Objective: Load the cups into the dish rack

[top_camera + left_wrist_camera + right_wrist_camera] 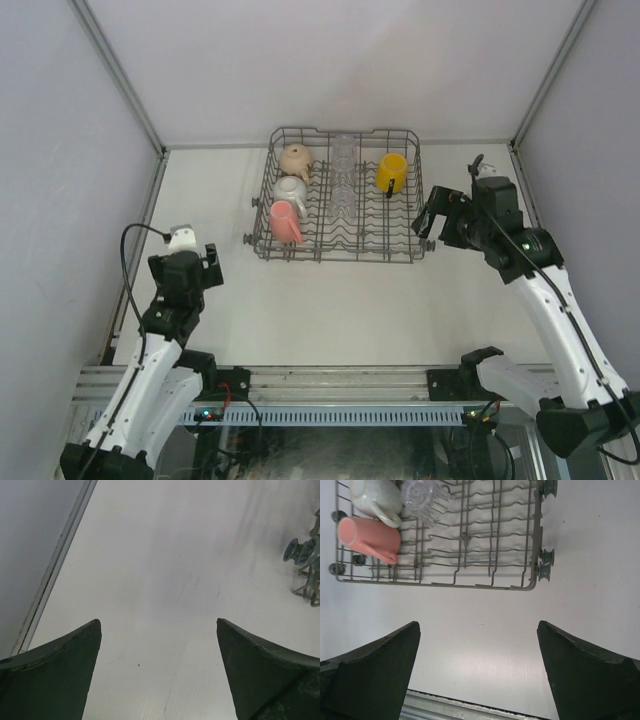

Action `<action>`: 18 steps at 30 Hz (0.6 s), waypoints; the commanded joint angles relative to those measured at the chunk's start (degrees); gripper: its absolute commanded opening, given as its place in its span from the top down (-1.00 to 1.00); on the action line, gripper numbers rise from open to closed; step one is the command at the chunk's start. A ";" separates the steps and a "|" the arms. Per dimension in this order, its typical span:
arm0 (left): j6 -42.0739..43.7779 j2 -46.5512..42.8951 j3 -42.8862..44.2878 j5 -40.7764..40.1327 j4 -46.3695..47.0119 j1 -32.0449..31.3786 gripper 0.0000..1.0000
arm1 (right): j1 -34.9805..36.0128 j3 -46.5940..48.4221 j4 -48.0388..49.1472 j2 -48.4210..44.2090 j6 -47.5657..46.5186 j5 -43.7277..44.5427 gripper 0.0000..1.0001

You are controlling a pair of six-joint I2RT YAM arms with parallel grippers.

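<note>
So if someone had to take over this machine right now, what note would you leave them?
Left gripper: open, empty, over bare table left of the dish rack.
Right gripper: open, empty, beside the rack's right side.
In the rack: tan mug, white mug and pink mug down the left; clear glass tumblers in the middle; yellow mug on the right.
Done: every cup in view is loaded.
Left: no cup shows on the table, so probably nothing.

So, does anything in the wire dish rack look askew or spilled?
Nothing stands out: the pink mug sits upside down in the near-left corner of the dark-grey wire dish rack. Nothing looks spilled or broken.
</note>
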 commanded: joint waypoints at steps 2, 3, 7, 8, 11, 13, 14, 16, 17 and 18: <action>2.00 -7.48 -11.07 -3.74 17.38 0.40 -0.99 | -2.03 0.46 -0.02 -5.97 -0.13 -1.07 -1.00; 2.89 -8.74 -13.28 -3.88 19.84 0.34 -0.99 | -2.23 0.50 -0.44 -6.34 -0.33 -0.97 -1.00; 7.34 -16.66 -22.66 2.76 26.56 0.41 -0.99 | -2.34 -0.33 -2.88 -7.60 -0.11 3.08 -1.00; 7.11 -18.28 -24.76 2.68 27.30 0.40 -1.00 | -2.57 -1.39 -2.66 -7.99 -0.69 2.90 -1.00; 7.46 -29.41 -29.23 2.09 27.07 0.37 -0.99 | -4.17 -8.52 4.27 -9.91 -9.40 -5.43 -1.00; 5.89 -37.00 -31.59 -2.19 24.81 0.39 -0.99 | -3.90 -13.12 8.20 -12.04 -12.55 -3.11 -1.00; 5.34 -41.17 -32.34 -3.57 22.83 0.41 -1.00 | -3.91 -15.11 9.82 -13.62 -12.70 -1.40 -1.00; 5.10 -48.83 -34.79 -4.30 19.78 0.40 -0.99 | -4.18 -19.84 14.70 -17.13 -13.97 0.04 -1.00; 5.37 -48.90 -34.97 -3.99 20.06 0.33 -0.99 | -4.12 -22.69 17.69 -19.35 -17.76 -1.19 -1.00; 5.27 -47.03 -34.64 -4.14 20.35 0.33 -1.00 | -4.33 -25.80 21.11 -21.40 -22.69 -4.25 -1.00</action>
